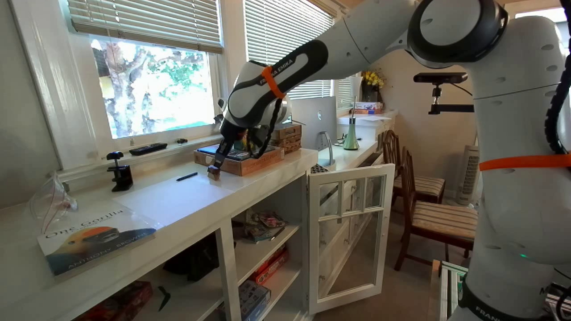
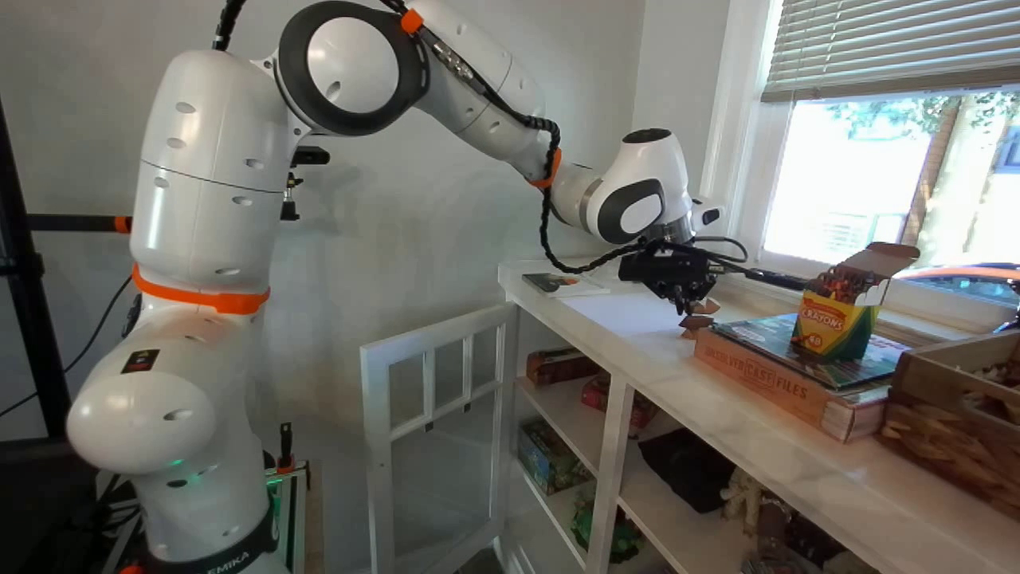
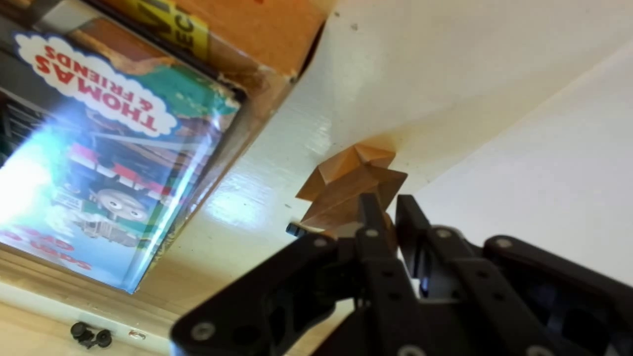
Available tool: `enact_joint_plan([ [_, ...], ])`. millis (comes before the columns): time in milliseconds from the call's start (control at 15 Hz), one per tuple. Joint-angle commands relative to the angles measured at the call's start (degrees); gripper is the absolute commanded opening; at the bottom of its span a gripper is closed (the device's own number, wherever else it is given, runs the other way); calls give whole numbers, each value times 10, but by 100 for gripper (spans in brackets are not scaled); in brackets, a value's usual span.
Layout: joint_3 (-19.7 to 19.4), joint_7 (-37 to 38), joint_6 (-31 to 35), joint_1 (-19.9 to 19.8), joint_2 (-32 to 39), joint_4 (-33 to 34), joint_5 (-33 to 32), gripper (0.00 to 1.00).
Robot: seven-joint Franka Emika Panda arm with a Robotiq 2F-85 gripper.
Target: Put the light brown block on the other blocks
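A: Quick one. Jaws?

B: Clenched. Black two-finger metal gripper [image 3: 388,205], tips nearly together, a light brown faceted wooden-looking block [image 3: 353,195] pinched between them, going by the wrist view.

A: Where's that block exactly?

B: Low over the glossy white-painted countertop [image 2: 797,454], at the other blocks, angular brown pieces with a wood look [image 3: 341,170]. Overlaps them in the wrist view. Touching or just above? Can't tell. How many underneath? Can't tell either.

A: Neighbours?

B: Wide flat orange-brown cardboard box [image 2: 765,383], lettered "Unsolved Case Files", just beside the blocks. Glossy flat colourful item lettered "Thomas & Friends" [image 3: 99,94] lies on top. Yellow-and-green cardboard crayon box [image 2: 829,323], flap up, stands there too, in an exterior view.

A: Rest of the top?

B: Flat white sheet [image 1: 174,194], near the blocks. Thin black pen [image 1: 187,176] by it. "One Gorilla" book with pale cover [image 1: 96,240], well apart. Black plastic clamp [image 1: 121,176] near the sill.
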Motion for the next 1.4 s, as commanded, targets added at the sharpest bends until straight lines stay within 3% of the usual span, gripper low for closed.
enact_joint_plan([
  [0, 4, -7, -12, -5, 8, 8, -1, 3],
  [800, 3, -6, -12, -5, 10, 9, -3, 4],
  [867, 3, -5, -12, -5, 10, 9, -3, 12],
  [933, 3, -5, -12, -5, 10, 9, -4, 29],
  [1000, 2, -4, -12, -5, 10, 9, -4, 39],
  [1333, 2, -4, -12, -5, 9, 9, -5, 75],
])
